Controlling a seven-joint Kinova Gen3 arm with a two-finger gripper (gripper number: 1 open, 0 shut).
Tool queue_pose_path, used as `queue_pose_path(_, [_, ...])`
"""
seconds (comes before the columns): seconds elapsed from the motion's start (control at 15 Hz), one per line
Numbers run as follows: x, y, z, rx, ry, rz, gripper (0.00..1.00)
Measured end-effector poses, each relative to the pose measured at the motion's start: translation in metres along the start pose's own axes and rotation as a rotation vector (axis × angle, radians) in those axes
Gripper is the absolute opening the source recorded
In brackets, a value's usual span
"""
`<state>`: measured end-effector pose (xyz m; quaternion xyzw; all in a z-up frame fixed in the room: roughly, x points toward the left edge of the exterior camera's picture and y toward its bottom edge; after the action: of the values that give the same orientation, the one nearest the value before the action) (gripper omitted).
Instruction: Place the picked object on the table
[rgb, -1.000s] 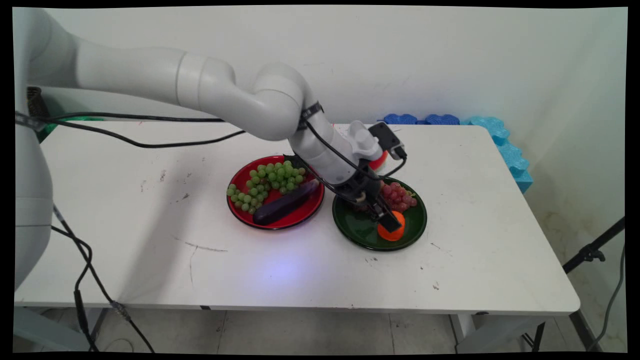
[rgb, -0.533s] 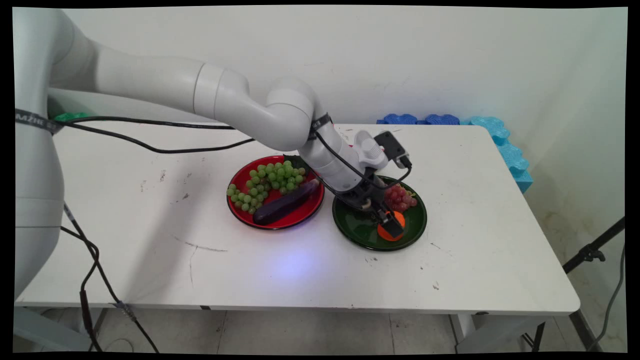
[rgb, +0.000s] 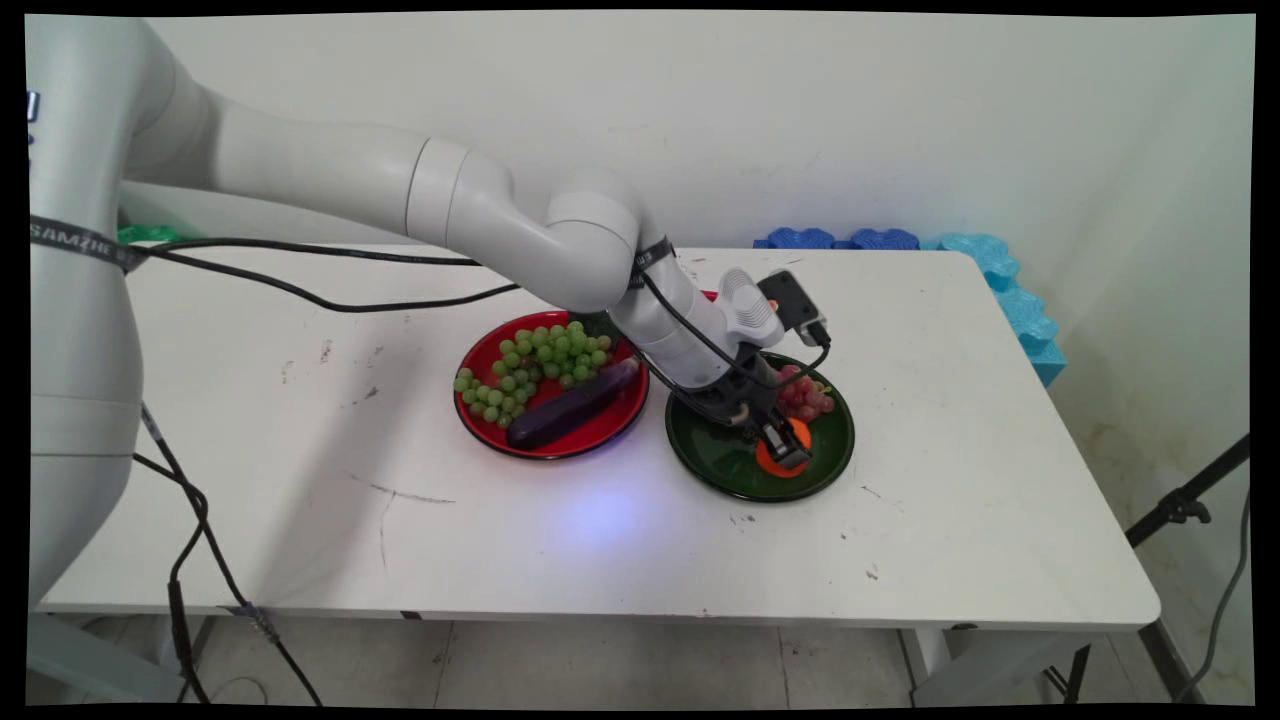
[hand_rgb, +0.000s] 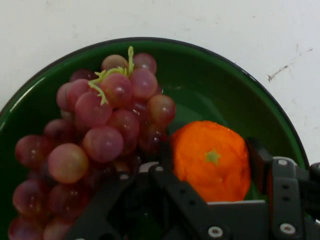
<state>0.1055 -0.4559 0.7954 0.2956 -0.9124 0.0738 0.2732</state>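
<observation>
Left to right on your tabletop (rgb: 300, 480): red plate (rgb: 600, 432) with green grapes (rgb: 530, 365) and eggplant (rgb: 570, 405), then green plate (hand_rgb: 240, 85) holding red grapes (hand_rgb: 105, 130) and the orange (hand_rgb: 212, 160). It looks light, firm, rounded; take its sides. Your end effector (hand_rgb: 210, 165) straddles it, open, tilted steeply down.

Wht table (rgb: 950, 520), two plates side by side, close but apart. Red plate (rgb: 622, 425) on left w/ green grapes (rgb: 535, 365) and dark eggplant (rgb: 570, 405) lying aslant just beside them; green plate (hand_rgb: 235, 75) on right w/ red grapes (hand_rgb: 100, 135) next to an orange (hand_rgb: 212, 160). Blue foam blocks (rgb: 990, 265) stacked at far right corner, along wall.
</observation>
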Motion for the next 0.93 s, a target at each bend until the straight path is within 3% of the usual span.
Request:
queue_pose_path(0.4, [0.001, 0.001, -0.006, 0.0, 0.0, 0.03, 0.0])
queue_pose_path(0.67, [0.009, 0.003, -0.035, 0.007, 0.016, 0.05, 0.0])
queue_pose_path(0.93, [0.025, 0.012, -0.088, 0.013, 0.048, 0.07, 0.0])
